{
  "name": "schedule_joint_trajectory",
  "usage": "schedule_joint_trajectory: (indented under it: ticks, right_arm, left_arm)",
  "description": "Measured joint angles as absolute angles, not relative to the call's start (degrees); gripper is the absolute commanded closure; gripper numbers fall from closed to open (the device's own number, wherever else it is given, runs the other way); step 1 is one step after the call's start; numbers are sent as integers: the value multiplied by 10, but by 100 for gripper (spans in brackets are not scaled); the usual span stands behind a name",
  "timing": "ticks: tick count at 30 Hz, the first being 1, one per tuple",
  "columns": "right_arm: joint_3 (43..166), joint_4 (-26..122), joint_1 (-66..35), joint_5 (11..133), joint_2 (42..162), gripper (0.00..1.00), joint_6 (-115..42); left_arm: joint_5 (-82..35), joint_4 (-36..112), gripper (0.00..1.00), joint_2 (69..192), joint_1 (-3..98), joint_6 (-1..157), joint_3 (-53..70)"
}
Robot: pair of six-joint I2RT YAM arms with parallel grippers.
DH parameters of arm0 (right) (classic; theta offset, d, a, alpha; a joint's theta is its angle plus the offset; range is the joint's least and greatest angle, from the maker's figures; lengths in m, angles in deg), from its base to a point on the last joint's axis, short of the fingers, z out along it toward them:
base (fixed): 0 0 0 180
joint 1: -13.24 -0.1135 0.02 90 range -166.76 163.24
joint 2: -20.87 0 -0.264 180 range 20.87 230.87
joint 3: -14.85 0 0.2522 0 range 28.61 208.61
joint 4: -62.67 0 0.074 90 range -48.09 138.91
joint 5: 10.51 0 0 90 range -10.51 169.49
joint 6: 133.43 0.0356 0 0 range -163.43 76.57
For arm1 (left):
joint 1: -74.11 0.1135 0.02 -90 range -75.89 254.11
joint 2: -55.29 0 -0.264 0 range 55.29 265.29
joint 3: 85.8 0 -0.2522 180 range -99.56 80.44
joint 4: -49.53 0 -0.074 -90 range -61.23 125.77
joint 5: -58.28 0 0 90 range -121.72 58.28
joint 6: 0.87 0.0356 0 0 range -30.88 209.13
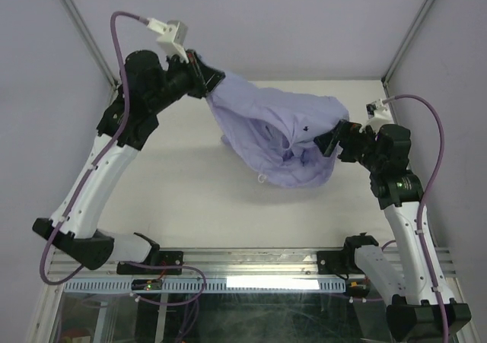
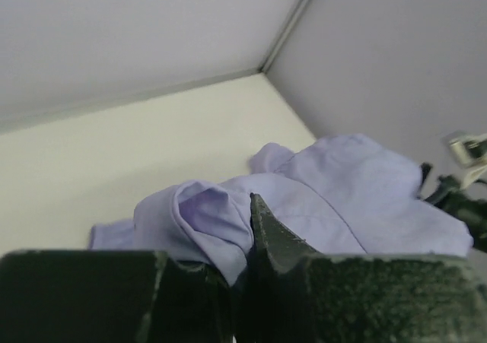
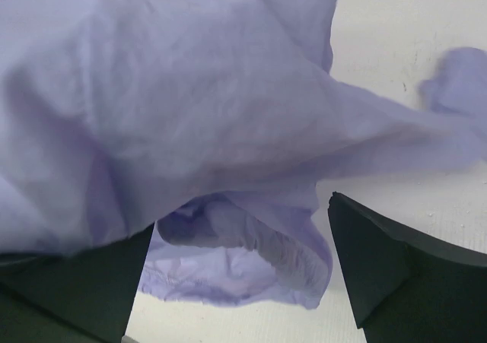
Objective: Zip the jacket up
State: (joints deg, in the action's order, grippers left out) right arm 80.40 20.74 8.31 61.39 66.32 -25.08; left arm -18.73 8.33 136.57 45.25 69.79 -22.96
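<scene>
Jacket point(image 1: 266, 130) held up, crumpled.
Left gripper point(image 1: 205, 80) pinches the cloth, which may slip; right gripper point(image 1: 329, 141), wide open, could grab a wrong fold.

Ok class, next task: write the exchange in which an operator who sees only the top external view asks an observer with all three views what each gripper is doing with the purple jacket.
Operator: From above, the left gripper meets the jacket at its far corner. Is it gripping?
Observer: Yes. The left wrist view shows its fingers shut on a fold of the fabric.
Operator: And the right gripper?
Observer: The right wrist view shows its jaws wide open. A seamed edge of the jacket hangs between them, unclamped.
</scene>
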Motion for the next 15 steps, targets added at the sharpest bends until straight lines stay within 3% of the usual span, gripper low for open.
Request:
schedule_joint_trajectory:
  ticks: [3,10,15]
  right_arm:
    - [807,197,80,604,663,1,-260]
    - [798,171,78,570,672,1,-272]
    - [781,151,77,557,696,2,-272]
  left_arm:
    - [-242,82,60,1285,476,684,-91]
    - [-334,37,43,1237,548,652,175]
    - [-332,0,35,1199,522,647,210]
